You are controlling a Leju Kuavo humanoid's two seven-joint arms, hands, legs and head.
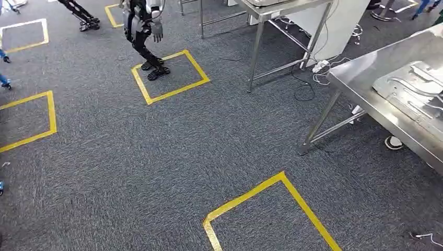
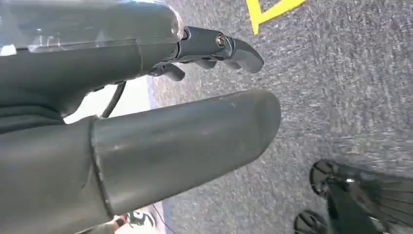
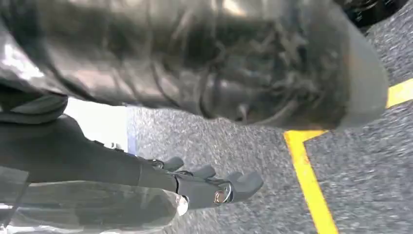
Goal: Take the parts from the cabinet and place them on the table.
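Both arms hang at the robot's sides, which fits walking rather than handling: the left robot hand [image 2: 146, 136] and the right robot hand [image 3: 204, 73] each point down at the dark grey speckled carpet floor [image 1: 156, 157], fingers loosely extended and apart, holding nothing.

The flat silvery pressed-metal part with raised ribs [image 1: 412, 97] lies on the shiny stainless-steel tabletop [image 1: 360, 78] at the right of the head view, laid flat well in from the near edge so it sits stable (whether it is one piece or two stacked, I cannot tell). No cabinet appears, so I judge the robot is in transit between cabinet and tabletop.

Counted in the head view: two steel tables, the second one [image 1: 282, 10] farther back; five yellow tape squares, the nearest [image 1: 271, 209] likely marking a standing spot; two other black-legged humanoid robots, one standing on the edge of such a square.
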